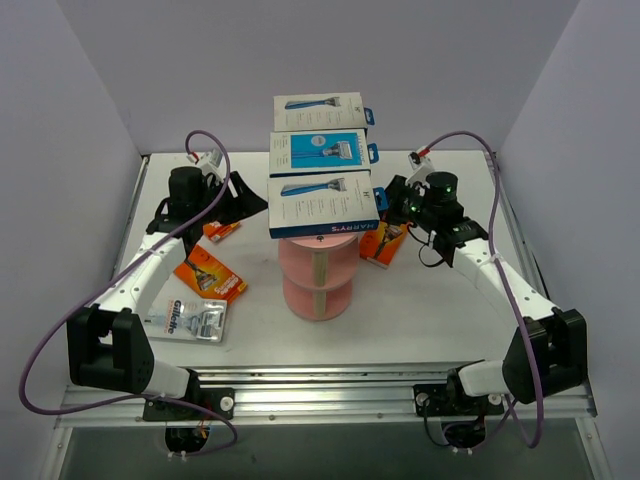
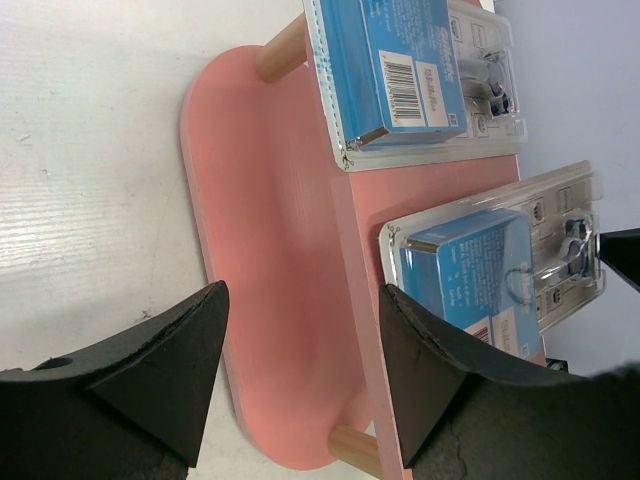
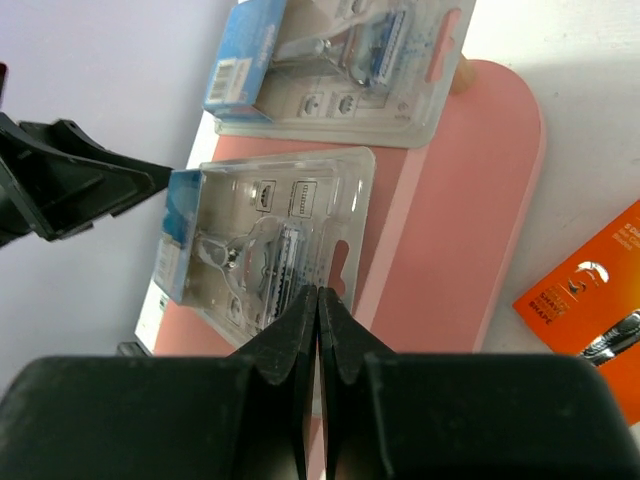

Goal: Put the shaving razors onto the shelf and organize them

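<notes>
Three white-and-blue shaving razor packs lie in a row on the pink shelf's [image 1: 316,262] top tier: far [image 1: 318,110], middle [image 1: 320,151] and near [image 1: 322,205]. My left gripper [image 1: 248,200] hovers open at the near pack's left end; in its wrist view the jaws [image 2: 305,300] straddle the tier's edge [image 2: 360,280], with nothing between them. My right gripper [image 1: 388,200] is shut, its tips [image 3: 317,295] against the hang-tab edge of a clear blister pack [image 3: 265,250]. On the table lie orange razor cards [image 1: 210,277], [image 1: 222,230], [image 1: 383,243] and a clear pack [image 1: 190,320].
A lower pink tier [image 2: 270,250] with wooden posts [image 2: 280,50] shows under the top one. White walls close in the table [image 1: 430,320] at the back and both sides. Cables loop from both arms.
</notes>
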Robot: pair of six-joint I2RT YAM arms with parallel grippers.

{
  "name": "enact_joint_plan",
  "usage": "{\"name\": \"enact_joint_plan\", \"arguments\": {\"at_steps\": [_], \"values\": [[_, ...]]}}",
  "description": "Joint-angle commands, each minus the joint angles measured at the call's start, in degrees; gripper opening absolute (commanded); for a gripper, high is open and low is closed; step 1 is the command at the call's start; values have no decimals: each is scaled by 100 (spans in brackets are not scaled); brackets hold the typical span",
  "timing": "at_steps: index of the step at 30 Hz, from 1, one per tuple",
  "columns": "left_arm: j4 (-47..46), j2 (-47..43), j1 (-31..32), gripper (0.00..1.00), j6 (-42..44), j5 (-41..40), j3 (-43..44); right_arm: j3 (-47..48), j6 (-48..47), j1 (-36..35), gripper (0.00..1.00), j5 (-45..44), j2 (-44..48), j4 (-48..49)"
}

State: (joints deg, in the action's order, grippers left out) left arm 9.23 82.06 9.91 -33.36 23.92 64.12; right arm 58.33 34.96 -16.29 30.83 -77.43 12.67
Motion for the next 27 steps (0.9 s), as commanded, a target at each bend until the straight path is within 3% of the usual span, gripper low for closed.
{"name": "enact_joint_plan", "arguments": {"at_steps": [1,9,18,27], "values": [[-150,-234,-42,70,67,77,13,-207,-375,-84,0,20,202,456],[-141,-243,-42,70,50,95,-5,-734,-982,-357,0,-823,737,666],[-150,-287,-33,70,49,113,4,-1043,-930,-366,0,-868,958,1019],[-115,-463,-33,71,23,209,-101,-954,-675,-366,15,-868,694,983]]}}
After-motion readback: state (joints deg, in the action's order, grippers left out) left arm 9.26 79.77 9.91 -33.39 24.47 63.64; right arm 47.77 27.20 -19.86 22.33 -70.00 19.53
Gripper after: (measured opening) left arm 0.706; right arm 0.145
